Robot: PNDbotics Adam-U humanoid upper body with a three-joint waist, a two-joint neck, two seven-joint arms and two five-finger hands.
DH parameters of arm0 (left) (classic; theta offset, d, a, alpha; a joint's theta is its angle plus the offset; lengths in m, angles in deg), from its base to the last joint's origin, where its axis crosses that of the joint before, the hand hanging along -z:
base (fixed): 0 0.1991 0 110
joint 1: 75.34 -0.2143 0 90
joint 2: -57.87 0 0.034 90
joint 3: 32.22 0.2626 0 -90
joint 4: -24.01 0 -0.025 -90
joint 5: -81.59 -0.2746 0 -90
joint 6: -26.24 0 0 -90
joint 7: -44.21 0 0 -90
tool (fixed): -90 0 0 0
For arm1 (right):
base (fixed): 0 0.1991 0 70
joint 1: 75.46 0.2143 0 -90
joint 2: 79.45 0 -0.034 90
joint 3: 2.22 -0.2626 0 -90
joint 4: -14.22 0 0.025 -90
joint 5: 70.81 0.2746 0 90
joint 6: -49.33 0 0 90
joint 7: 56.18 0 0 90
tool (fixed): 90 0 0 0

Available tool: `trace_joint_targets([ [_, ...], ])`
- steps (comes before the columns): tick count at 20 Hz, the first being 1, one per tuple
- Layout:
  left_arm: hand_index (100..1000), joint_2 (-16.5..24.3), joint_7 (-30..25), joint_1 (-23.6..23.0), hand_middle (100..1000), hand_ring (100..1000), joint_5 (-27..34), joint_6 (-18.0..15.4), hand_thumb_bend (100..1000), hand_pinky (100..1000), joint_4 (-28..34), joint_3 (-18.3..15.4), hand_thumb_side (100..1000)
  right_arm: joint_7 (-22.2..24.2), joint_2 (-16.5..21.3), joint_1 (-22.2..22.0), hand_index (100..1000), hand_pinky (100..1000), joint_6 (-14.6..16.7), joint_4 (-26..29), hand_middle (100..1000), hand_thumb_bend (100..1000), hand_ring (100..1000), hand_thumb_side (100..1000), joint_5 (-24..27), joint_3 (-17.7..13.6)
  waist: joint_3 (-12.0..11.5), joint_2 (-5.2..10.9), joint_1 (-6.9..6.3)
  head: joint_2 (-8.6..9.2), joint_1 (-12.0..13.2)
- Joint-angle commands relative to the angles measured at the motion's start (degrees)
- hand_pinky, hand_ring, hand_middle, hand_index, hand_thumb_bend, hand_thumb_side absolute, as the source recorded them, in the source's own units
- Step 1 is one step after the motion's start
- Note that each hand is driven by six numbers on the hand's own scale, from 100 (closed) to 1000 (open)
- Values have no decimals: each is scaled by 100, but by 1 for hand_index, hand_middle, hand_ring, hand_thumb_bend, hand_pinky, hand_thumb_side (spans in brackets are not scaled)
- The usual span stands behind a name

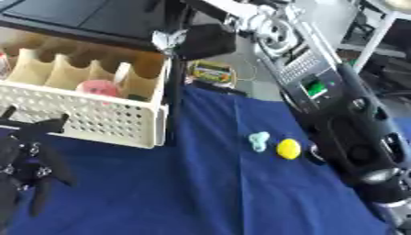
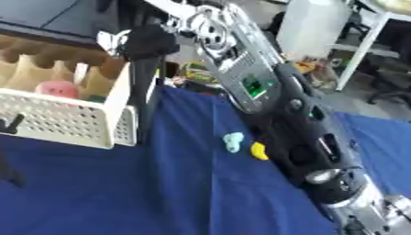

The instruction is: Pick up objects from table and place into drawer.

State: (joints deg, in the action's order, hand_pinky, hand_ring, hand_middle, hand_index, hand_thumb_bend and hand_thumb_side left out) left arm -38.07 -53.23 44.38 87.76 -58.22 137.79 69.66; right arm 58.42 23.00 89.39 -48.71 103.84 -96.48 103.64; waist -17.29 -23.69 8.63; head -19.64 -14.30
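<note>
A white perforated drawer with wooden dividers stands open at the left, and a pink thing lies inside it. My right arm reaches up from the lower right. Its black hand hangs over the drawer's far right corner, held partly open. On the blue cloth beside the arm lie a pale teal thing and a yellow round thing. My left hand hovers open at the lower left, in front of the drawer.
A green and yellow packet lies at the far edge of the blue cloth. A dark cabinet top overhangs the drawer. White table legs and floor clutter show at the far right.
</note>
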Motion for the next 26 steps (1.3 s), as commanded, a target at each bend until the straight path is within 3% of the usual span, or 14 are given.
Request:
trace_joint_targets([
  [1,890,60,23,31,434,179,-19,-25,100,541,82,-19,976,-235,339,16,769,594,-101,495,485,100,603,504,280,-275,28,139,-92,-17,46],
  [6,890,79,59,17,435,178,-38,-59,100,543,82,-49,972,-562,657,-256,758,573,-374,1155,474,100,591,509,686,-586,102,140,-167,-68,110],
  [15,886,359,341,132,437,169,-339,-458,100,550,82,-202,880,-1274,1217,-1173,733,520,-815,2327,461,100,569,493,1408,-1625,230,105,-351,-150,229],
  [21,872,716,661,253,431,159,-669,-867,100,536,82,-316,799,-1745,1493,-1823,740,527,-649,2495,476,100,584,557,1782,-2377,329,106,-476,-189,291],
  [26,841,1168,940,358,424,151,-1029,-1211,100,516,82,-410,718,-2143,1668,-2345,733,530,-398,2498,488,100,589,593,2082,-2770,387,106,-556,-210,352],
])
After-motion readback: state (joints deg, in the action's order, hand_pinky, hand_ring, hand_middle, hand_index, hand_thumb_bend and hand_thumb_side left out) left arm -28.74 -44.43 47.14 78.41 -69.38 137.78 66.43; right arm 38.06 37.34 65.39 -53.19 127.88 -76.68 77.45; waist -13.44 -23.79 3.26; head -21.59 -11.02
